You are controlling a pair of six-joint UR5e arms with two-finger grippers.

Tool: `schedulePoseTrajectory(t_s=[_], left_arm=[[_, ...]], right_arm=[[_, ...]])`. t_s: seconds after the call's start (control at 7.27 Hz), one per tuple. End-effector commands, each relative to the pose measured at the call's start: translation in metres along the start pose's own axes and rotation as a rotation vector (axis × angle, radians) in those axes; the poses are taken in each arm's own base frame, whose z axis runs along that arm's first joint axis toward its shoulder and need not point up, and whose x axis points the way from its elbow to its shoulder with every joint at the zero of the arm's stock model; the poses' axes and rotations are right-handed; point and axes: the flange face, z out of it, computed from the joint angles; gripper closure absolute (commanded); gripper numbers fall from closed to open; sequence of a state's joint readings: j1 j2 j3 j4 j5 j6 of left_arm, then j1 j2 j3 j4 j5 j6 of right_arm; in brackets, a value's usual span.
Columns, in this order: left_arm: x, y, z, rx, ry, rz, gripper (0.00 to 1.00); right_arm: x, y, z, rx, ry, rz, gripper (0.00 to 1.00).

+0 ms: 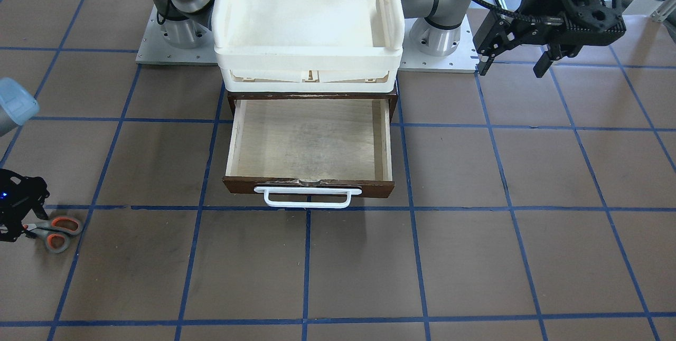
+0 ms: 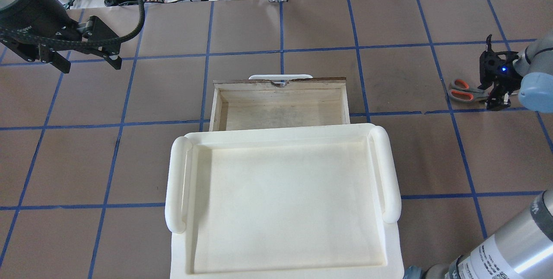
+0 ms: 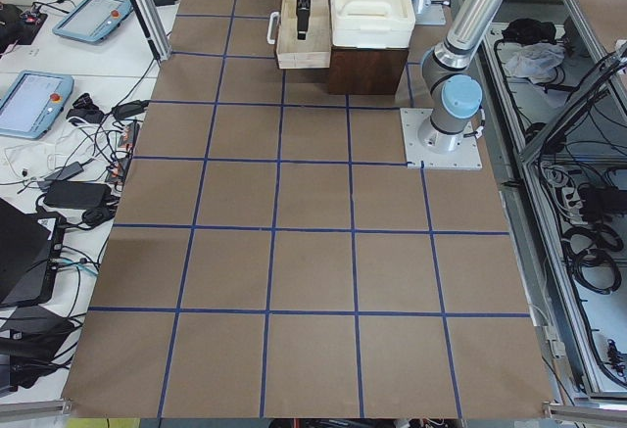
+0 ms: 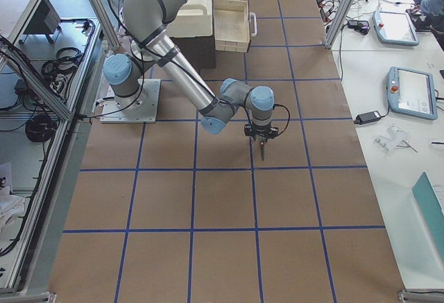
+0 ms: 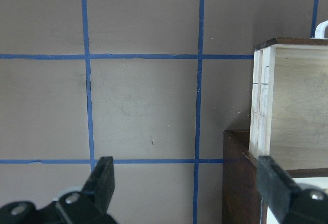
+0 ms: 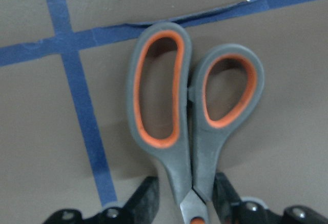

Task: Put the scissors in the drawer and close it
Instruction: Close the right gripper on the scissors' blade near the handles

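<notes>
— Nearest the lens?
— Small grey-handled scissors [image 6: 200,157], orange-lined loops, flat on brown table [image 6: 277,183]; my right gripper [image 6: 187,193] fingers apart, straddling their shanks.
— Overhead, left to right?
— My left gripper [image 2: 90,67] spread wide above the table; dark brown wooden drawer [image 2: 302,96] pulled open; scissors well right of it.

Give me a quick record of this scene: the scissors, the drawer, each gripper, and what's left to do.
Scissors: blades closed, lying flat on the table, well off to one side of the drawer.
Drawer: pulled open, nothing inside.
Right gripper: open, straddling the scissors near the pivot.
Left gripper: open, empty, raised over the table.
Left to do: grasp scissors, put them in drawer, close it.
</notes>
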State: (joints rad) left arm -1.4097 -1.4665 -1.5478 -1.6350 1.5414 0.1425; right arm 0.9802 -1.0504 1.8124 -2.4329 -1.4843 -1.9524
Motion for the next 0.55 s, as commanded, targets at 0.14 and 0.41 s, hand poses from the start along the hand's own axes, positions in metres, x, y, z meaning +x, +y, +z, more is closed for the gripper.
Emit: schedulePoseTrajectory(t_s=[0.14, 0.41], left_arm=[[0.0, 0.0001, 0.0008, -0.002, 0.0, 0.0, 0.0], [0.0004, 0.0029, 0.0061, -0.012, 0.003, 0.001, 0.0]], right_arm=[[0.0105, 0.0029, -0.0093, -0.013, 0.019, -0.001, 0.61], [0.0117, 0.0043, -0.0116, -0.015, 0.02, 0.005, 0.66]])
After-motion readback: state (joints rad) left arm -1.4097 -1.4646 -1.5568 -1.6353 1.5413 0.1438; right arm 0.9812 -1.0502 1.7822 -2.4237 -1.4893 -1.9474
